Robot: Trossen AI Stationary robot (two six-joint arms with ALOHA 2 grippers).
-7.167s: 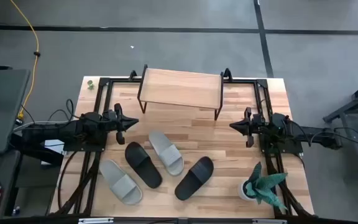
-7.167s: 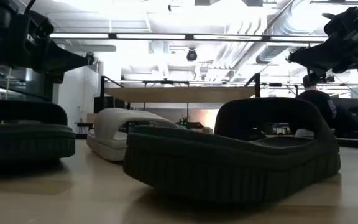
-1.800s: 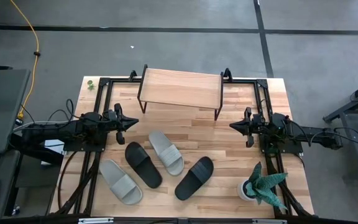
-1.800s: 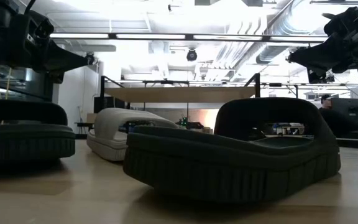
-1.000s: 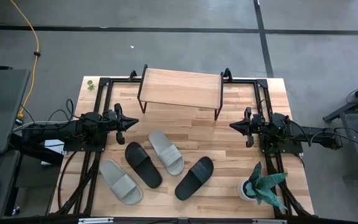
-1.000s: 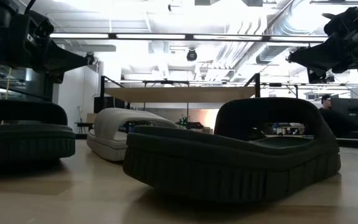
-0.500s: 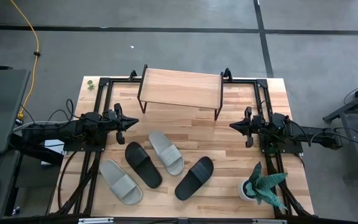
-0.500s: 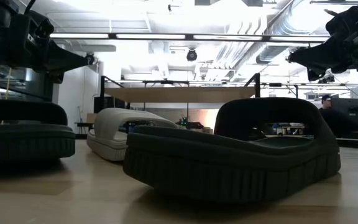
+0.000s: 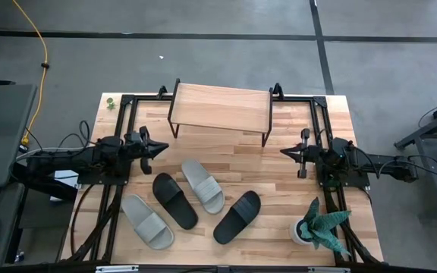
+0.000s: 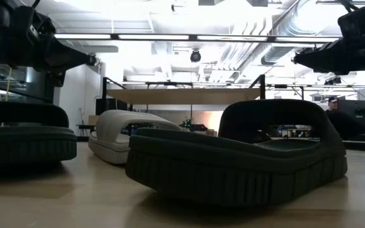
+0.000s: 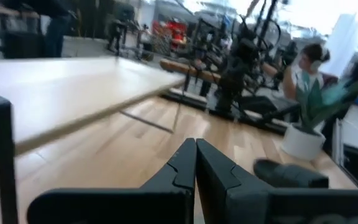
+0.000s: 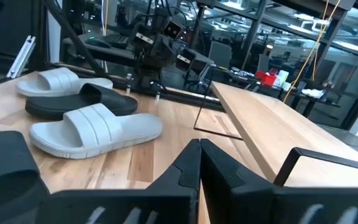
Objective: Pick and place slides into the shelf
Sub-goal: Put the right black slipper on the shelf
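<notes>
Four slides lie soles down on the table's near half: a pale one (image 9: 147, 221) at the left, a black one (image 9: 174, 200), a pale one (image 9: 202, 186) and a black one (image 9: 237, 217) at the right. The shelf (image 9: 221, 108) stands on its black legs at the far middle. My left gripper (image 9: 163, 148) is shut and empty at the table's left, above the tabletop; it also shows in its wrist view (image 11: 196, 148). My right gripper (image 9: 284, 152) is shut and empty at the right; it also shows in its wrist view (image 12: 199, 149).
A potted green plant (image 9: 319, 226) stands at the near right corner. Black frame rails (image 9: 120, 125) run along the table's left, right and far sides. Bare tabletop (image 9: 226, 155) lies between the shelf and the slides.
Both grippers have begun to move a little: in the low view the left one has risen slightly, and in the high view the right gripper has turned a bit. The slides and the shelf have stayed where they were.
</notes>
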